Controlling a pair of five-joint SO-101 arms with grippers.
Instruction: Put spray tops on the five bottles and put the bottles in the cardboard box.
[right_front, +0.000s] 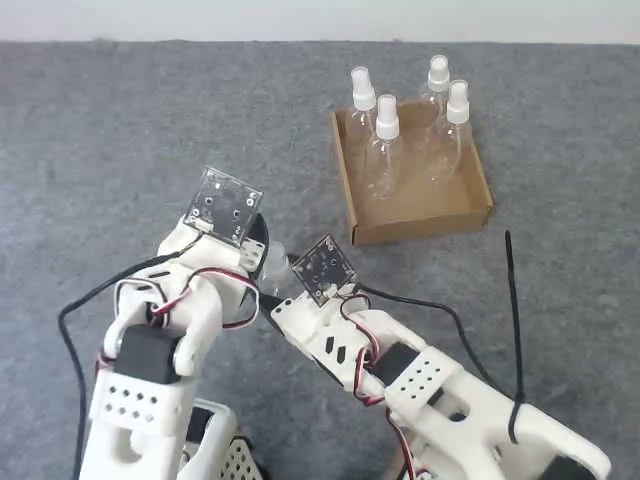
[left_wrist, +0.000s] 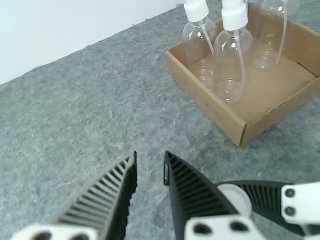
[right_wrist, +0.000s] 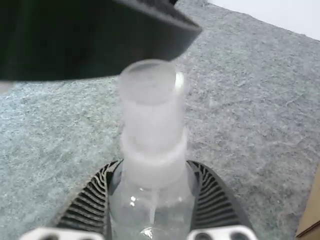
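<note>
Your right gripper (right_wrist: 155, 170) is clamped on a bottle (right_wrist: 152, 210) just below its spray top (right_wrist: 150, 105). The bottle is clear plastic with a frosted white cap and sits near the tabletop's (right_front: 120, 130) middle. Your left gripper (left_wrist: 150, 157) hangs just beside it, jaws parted. Toward the back, just right of centre, the cardboard box (right_front: 420, 218) holds four capped bottles (right_front: 383, 150), and open grey felt lies between.

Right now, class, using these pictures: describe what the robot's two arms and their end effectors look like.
The left arm and right arm are white shells with black motors, looped with red, black and white wires. The left end effector and right end effector have black ribbed fingers.
</note>
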